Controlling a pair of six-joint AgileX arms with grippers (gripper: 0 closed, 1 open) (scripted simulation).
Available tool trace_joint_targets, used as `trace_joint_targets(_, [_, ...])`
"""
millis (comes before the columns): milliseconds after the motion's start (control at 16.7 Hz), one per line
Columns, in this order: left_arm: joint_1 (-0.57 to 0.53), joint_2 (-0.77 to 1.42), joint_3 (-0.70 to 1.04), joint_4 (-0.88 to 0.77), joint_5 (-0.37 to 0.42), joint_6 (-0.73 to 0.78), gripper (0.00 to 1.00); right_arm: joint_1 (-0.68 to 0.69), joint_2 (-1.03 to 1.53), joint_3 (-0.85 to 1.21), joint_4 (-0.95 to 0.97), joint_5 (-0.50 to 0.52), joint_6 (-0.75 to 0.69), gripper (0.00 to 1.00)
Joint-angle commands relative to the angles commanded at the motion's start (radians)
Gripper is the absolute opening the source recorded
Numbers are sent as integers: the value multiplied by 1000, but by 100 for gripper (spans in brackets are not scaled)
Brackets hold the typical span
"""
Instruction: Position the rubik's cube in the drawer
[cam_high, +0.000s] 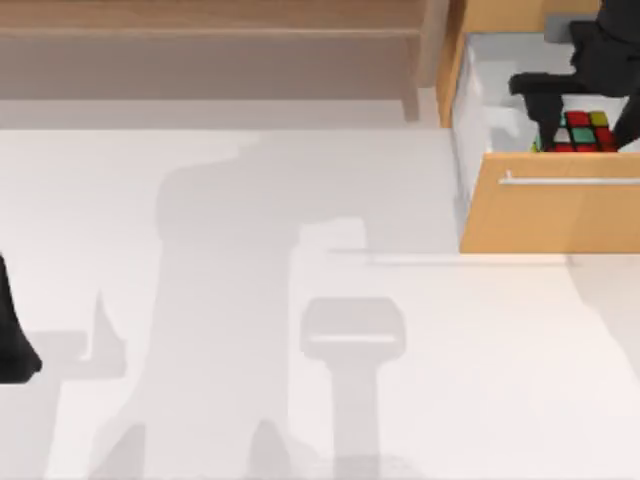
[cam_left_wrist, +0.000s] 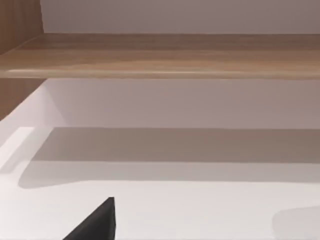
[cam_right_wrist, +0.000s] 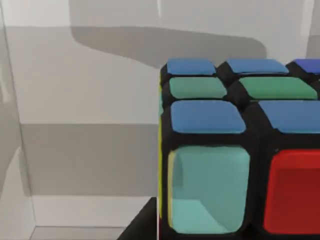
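Our right claw (cam_high: 572, 128) hangs inside the open drawer (cam_high: 550, 215) at the top view's upper right, dark and bulky above the rubik's cube (cam_high: 583, 133). Its fingers are parted on either side of the cube; the cube shows plainly between them. We see the cube within the drawer's white inner walls, close behind the front panel, its red, green and yellow stickers showing between the fingers. Whether it rests on the drawer floor or is held off it we cannot tell. From our right wrist view, the cube (cam_right_wrist: 240, 150) sits very near, showing blue, green, pale teal and red squares edged in black, with the white drawer wall (cam_right_wrist: 90, 100) behind it. Across the orange-tan drawer front runs the thin silver handle (cam_high: 570, 181).

Our left claw (cam_high: 15, 340) sits parked at the far left edge of the white table (cam_high: 300, 380), well apart from the drawer; its fingers are cut off by the edge, so their state is not visible to us. In our left wrist view, a black tip of that claw (cam_left_wrist: 97, 222) pokes in over the table, facing the long wooden shelf (cam_left_wrist: 160, 55). That shelf (cam_high: 210, 50) stretches along the back of the table, left of the drawer.
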Motion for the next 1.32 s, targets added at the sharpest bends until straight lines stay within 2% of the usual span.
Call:
trace_joint_targets(360, [0, 0, 0, 0, 0, 0, 100, 0, 10, 0, -4, 2, -1, 0])
trace_joint_targets(1140, [0, 0, 0, 0, 0, 0, 100, 0, 10, 0, -4, 2, -1, 98])
trace_joint_targets(1320, [0, 0, 0, 0, 0, 0, 100, 0, 10, 0, -4, 2, -1, 100])
